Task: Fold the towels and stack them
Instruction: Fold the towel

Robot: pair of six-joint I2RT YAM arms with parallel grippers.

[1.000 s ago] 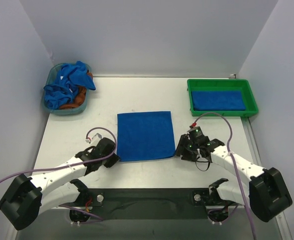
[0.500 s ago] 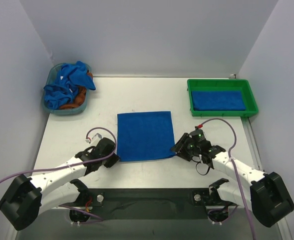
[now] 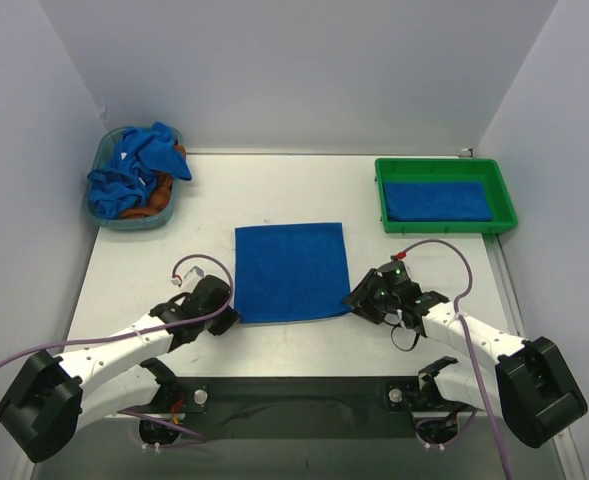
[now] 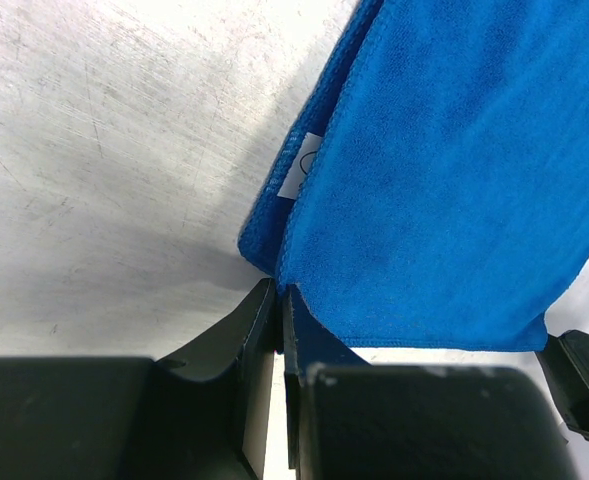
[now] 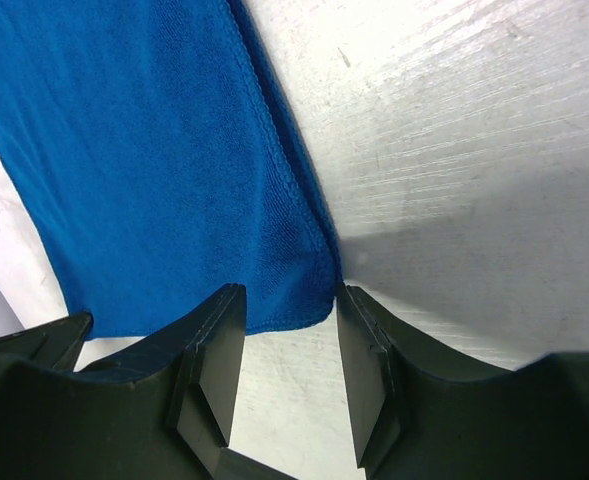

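**L claw nipping near-left corner, R claw spread round near-right corner**

Left claw (image 4: pixel 280 296): fingers pressed almost together, only a thin slit betw. them. The near-left corner of the blue towel (image 4: pixel 444 180) runs right into that slit, so it looks pinched there. A white tag (image 4: pixel 299 172) sits on the towel's left edge just beyond the tips.

Right claw (image 5: pixel 286 322): fingers spread, gripping nothing. The towel's near-right corner lies flat on the table (image 5: pixel 454 150) in the gap betw. them. Its edge is very close to the right-hand finger; can't tell if it touches.

Top cam: towel lies flat approx. mid-table, w/ both claws low at its near edge, one per corner. Green tray (image 3: pixel 446 228) is at far right, well apart from the claws, w/ a folded towel (image 3: pixel 437 200) inside. Basket (image 3: pixel 134 224) at far left holds crumpled towels (image 3: pixel 134 165).
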